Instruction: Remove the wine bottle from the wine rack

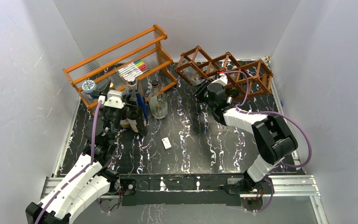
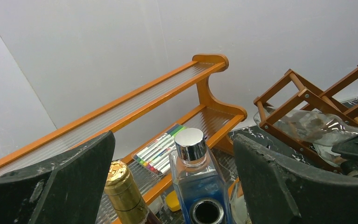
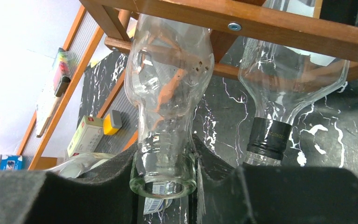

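The wine rack point(image 1: 228, 70), a dark reddish-brown lattice, stands at the back right; its bars show in the right wrist view point(image 3: 261, 23) and the left wrist view point(image 2: 317, 102). A clear glass wine bottle point(image 3: 168, 88) lies in a lower cell, neck pointing out. My right gripper point(image 3: 165, 172) is shut on that neck just behind the lip; from above it sits at the rack's front left point(image 1: 208, 91). A second clear bottle with a black neck band point(image 3: 279, 93) lies in the cell beside it. My left gripper point(image 2: 175, 186) is open, above bottles at the left point(image 1: 114, 100).
An orange tiered shelf point(image 1: 121, 60) with a marker pack point(image 1: 133, 69) stands at the back left. Under my left gripper stand a blue square bottle with a chrome cap point(image 2: 196, 168) and a gold-foil bottle point(image 2: 123, 191). A clear flask point(image 1: 158, 105) and a small white block point(image 1: 167, 143) are mid-table.
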`<state>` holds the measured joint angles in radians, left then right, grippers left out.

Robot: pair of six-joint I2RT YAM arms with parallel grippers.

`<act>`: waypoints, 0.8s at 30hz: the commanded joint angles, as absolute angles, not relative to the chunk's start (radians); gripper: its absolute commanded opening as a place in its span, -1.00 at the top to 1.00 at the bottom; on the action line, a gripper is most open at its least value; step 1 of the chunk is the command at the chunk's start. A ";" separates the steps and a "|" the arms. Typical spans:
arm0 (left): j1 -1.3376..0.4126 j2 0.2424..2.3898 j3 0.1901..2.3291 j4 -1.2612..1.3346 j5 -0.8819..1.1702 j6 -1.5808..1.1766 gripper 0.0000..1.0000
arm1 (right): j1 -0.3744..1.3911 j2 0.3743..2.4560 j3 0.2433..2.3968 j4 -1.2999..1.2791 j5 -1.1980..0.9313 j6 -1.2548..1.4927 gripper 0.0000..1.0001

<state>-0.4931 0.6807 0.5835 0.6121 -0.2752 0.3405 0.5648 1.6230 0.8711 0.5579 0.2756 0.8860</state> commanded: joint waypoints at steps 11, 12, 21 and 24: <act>-0.497 0.689 0.604 0.649 -0.250 0.333 -0.93 | 0.594 1.588 0.820 0.595 0.205 0.809 1.00; -0.497 0.687 0.603 0.649 -0.247 0.332 -0.93 | 0.608 1.568 0.804 0.592 0.235 0.794 1.00; -0.511 0.690 0.601 0.649 -0.243 0.326 -0.93 | 0.623 1.399 0.649 0.627 0.258 0.714 1.00; -0.514 0.692 0.604 0.644 -0.238 0.324 -0.93 | 0.626 1.374 0.652 0.589 0.240 0.698 1.00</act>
<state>-0.5056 0.6933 0.5835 0.6117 -0.2604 0.3363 0.6247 1.4334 0.6483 0.5629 0.2474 0.7433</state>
